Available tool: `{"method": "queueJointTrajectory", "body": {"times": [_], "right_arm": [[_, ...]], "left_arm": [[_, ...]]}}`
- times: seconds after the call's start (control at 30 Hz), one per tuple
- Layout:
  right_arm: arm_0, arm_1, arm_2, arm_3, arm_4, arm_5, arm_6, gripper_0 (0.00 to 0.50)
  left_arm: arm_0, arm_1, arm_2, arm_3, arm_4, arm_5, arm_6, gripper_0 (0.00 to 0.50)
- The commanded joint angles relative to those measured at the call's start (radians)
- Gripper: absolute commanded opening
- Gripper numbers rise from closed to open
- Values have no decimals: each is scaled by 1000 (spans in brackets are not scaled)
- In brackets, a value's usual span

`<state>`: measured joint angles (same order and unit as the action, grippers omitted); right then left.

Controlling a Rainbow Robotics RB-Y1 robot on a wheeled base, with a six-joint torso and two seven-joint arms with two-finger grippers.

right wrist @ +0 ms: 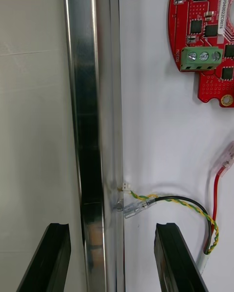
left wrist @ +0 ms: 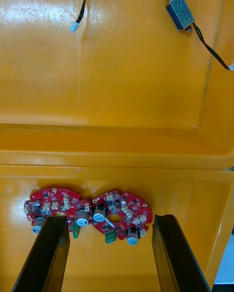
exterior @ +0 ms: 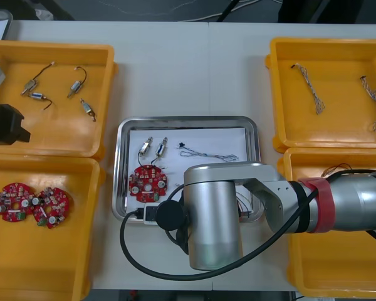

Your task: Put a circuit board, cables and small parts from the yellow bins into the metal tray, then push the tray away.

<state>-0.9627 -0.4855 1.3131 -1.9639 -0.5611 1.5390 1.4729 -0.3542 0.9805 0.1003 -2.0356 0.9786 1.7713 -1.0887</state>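
Centrally on the table, the metal tray (exterior: 188, 121) holds a red circuit board (exterior: 148, 182), two small metal parts (exterior: 153, 148), a blue and white cable (exterior: 207, 152) and a green and yellow cable (right wrist: 185, 203) (its end right by the near rim). The right gripper (right wrist: 113, 233) straddles that rim, fingers apart. The left gripper (left wrist: 109, 223) hangs, fingers apart, over two boards (left wrist: 122, 211) in the near-left yellow bin (exterior: 44, 251).

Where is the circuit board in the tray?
Front view: the circuit board lies in the metal tray's near left corner, beside two small metal parts.
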Motion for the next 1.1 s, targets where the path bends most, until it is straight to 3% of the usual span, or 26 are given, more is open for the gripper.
{"method": "queueJointTrajectory", "body": {"times": [0.03, 0.67, 0.8, 0.87, 0.9, 0.97, 1.07, 1.1], "right_arm": [[18, 38, 11, 7, 17, -10, 24, 500], [51, 53, 11, 17, 36, -10, 24, 495], [51, 53, 11, 17, 38, -10, 26, 387], [58, 51, 11, 17, 40, -10, 26, 283], [59, 50, 11, 16, 40, -10, 26, 259], [61, 45, 12, 17, 40, -10, 26, 137], [59, 42, 18, 16, 44, -10, 23, 19], [59, 42, 18, 16, 44, -10, 21, 7]], "left_arm": [[18, 46, 32, -26, -6, -4, -82, 500], [18, 46, 32, -26, -6, -4, -82, 500], [18, 46, 32, -26, -6, -4, -82, 500], [18, 46, 32, -26, -6, -4, -82, 500], [18, 46, 32, -26, -6, -4, -82, 500], [18, 46, 32, -26, -6, -4, -82, 500], [18, 46, 32, -26, -6, -4, -82, 500], [18, 46, 32, -26, -6, -4, -82, 500]]}}
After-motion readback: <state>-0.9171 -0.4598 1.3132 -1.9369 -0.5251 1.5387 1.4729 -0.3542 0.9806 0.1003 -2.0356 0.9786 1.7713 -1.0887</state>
